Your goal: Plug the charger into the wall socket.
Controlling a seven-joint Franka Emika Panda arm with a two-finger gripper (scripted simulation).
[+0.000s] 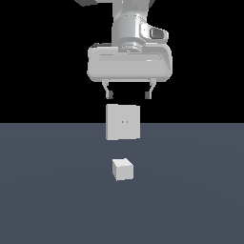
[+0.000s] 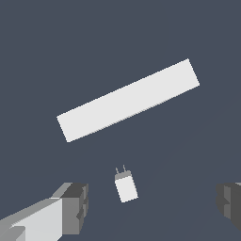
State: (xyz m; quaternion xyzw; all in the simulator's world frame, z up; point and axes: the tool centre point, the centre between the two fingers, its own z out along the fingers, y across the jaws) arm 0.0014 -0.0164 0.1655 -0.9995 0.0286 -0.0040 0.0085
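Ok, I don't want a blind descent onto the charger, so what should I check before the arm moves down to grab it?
1. Jaws spread wide, nothing held: ok; gripper is open.
2. Small white-grey cube charger free on the dark floor, untouched: ok.
3. Charger's two prongs point toward the upright white-grey square socket plate: ok, per wrist view.
4. Charger apart from the plate: ok, gap visible in both views.
5. Gripper directly above the charger: cannot tell; the exterior view shows it high, over the plate.
6. Jaws aligned with the cube's sides: cannot tell.

charger [image 1: 123,169] before wall socket [image 1: 123,122], apart
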